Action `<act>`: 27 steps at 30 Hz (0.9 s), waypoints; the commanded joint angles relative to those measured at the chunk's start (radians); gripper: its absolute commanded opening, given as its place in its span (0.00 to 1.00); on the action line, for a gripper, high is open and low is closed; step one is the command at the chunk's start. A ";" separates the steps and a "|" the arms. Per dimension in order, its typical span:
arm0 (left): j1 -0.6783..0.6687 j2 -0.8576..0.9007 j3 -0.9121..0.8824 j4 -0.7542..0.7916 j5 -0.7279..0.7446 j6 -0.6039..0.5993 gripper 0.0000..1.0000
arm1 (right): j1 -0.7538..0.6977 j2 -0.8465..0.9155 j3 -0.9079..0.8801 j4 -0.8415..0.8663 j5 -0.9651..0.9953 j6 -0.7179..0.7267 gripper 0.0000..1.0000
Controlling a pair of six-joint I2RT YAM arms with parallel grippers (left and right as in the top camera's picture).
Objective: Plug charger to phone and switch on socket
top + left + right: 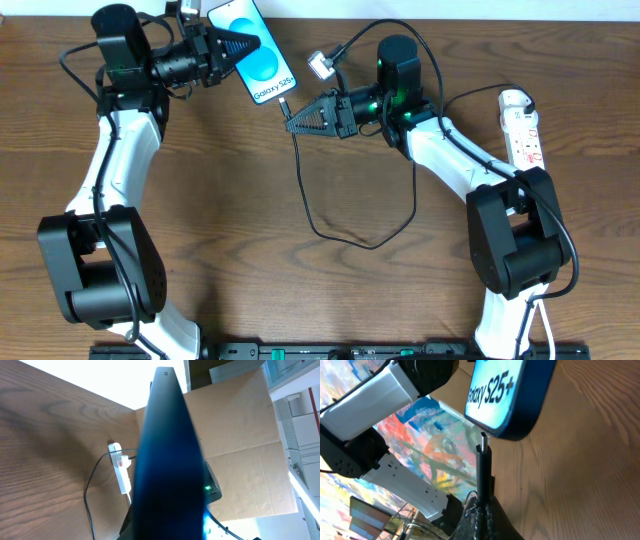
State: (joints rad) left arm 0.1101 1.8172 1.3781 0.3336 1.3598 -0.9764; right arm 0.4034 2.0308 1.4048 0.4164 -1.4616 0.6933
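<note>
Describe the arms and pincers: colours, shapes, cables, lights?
The left arm and right arm match: white links, bulky black joint housings, thin black cables looped alongside. The left pincer and right pincer are black, tapering to points. A green light glows near the right wrist.

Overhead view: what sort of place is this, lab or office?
Probably a robotics lab bench rather than a home. A left arm and right arm are mounted at a wooden table. A white power strip lies on it, with bare cardboard beyond the edge.
</note>
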 commanded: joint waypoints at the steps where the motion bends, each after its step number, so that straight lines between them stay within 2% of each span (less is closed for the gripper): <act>1: -0.003 -0.021 0.020 0.009 0.029 -0.010 0.07 | 0.009 0.012 0.001 0.003 0.014 0.017 0.01; 8: -0.005 -0.021 0.020 0.009 0.044 -0.009 0.07 | 0.012 0.012 0.000 0.010 0.015 0.021 0.01; 14: -0.005 -0.021 0.020 0.009 0.044 -0.001 0.07 | 0.012 0.012 0.001 0.095 -0.010 0.078 0.01; 27: -0.002 -0.021 0.020 0.010 0.044 0.003 0.08 | 0.008 0.012 0.000 0.066 -0.094 0.073 0.01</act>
State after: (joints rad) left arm 0.1081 1.8172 1.3781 0.3336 1.3853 -0.9756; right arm 0.4099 2.0357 1.4048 0.4934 -1.5227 0.7631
